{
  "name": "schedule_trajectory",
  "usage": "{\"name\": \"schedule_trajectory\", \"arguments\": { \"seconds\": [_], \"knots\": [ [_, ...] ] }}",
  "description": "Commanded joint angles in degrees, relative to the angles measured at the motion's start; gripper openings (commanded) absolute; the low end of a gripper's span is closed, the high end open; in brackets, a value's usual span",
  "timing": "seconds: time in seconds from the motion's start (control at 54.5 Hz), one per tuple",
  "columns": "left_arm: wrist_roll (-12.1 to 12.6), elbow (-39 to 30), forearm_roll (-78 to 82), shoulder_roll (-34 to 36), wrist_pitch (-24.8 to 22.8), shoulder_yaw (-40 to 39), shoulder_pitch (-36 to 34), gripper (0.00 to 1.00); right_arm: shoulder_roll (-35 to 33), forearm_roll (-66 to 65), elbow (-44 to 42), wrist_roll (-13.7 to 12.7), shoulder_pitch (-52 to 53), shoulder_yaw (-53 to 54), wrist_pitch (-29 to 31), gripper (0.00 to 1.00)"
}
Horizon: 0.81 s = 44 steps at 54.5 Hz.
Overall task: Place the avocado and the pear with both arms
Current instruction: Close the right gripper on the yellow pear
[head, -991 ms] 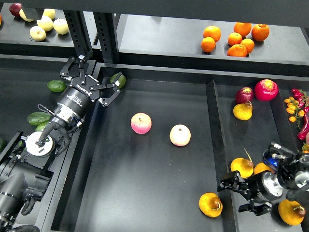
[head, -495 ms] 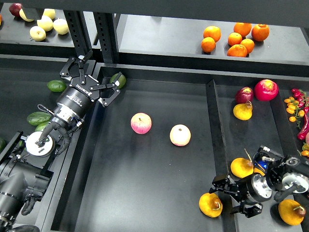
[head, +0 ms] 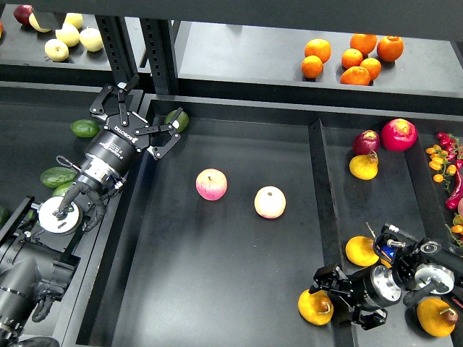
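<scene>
The dark green avocado (head: 178,119) lies in the far left corner of the big middle bin (head: 217,275). My left gripper (head: 143,118) hovers just left of it, claws spread open and empty, one fingertip close to the fruit. The yellow-orange pear (head: 315,306) with its brownish-red patch lies at the bin's near right, against the divider (head: 319,181). My right gripper (head: 338,295) reaches over the divider from the right, claws open, right beside the pear on its upper right side. I cannot tell whether it touches the pear.
Two pink-yellow apples (head: 211,184) (head: 270,202) lie mid-bin. Plain yellow pears (head: 361,251) (head: 436,316) and red fruit (head: 399,134) fill the right compartment. Paler avocados (head: 85,128) (head: 58,176) lie on the left. Oranges (head: 352,58) and yellow apples (head: 69,35) sit on the back shelf.
My right gripper has moved left and down across the divider, closing in on the pear. The left arm, the avocado and the apples have not moved.
</scene>
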Motion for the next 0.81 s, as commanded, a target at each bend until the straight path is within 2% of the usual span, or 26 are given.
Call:
{"name": "schedule_trajectory", "arguments": {
  "seconds": [0.0, 0.147, 0.202, 0.22, 0.239, 0.422, 0.587, 0.789],
  "knots": [
    [0.00, -0.16, 0.00, 0.00, 0.00, -0.01, 0.11, 1.00, 0.33, -0.54, -0.05, 0.00, -0.29, 0.47, 0.00, 0.72],
    [0.00, -0.43, 0.00, 0.00, 0.00, -0.01, 0.37, 1.00, 1.56, -1.16, -0.58, 0.00, -1.34, 3.37, 0.00, 0.58],
    [0.00, -0.43, 0.00, 0.00, 0.00, -0.01, 0.37, 1.00, 2.26, -1.16, -0.75, 0.00, -1.96, 4.78, 0.00, 0.49],
    [0.00, -0.43, 0.00, 0.00, 0.00, -0.01, 0.37, 1.00, 2.53, -1.16, -0.75, 0.00, -2.13, 5.30, 0.00, 0.40],
    [0.00, -0.43, 0.00, 0.00, 0.00, -0.01, 0.37, 1.00, 2.79, -1.16, -0.84, 0.00, -2.22, 5.31, 0.00, 0.37],
    [0.00, -0.51, 0.00, 0.00, 0.00, -0.01, 0.37, 1.00, 3.50, -1.16, -0.93, 0.00, -2.40, 6.80, 0.00, 0.23],
    [0.00, -0.78, 0.00, 0.00, 0.00, -0.01, 0.37, 1.00, 3.67, -0.81, -0.84, 0.00, -2.40, 9.44, 0.00, 0.07],
    [0.00, -0.78, 0.00, 0.00, 0.00, -0.01, 0.46, 1.00, 4.73, 0.33, -0.67, 0.00, -2.57, 11.90, 0.00, 0.04]
  ]
}}
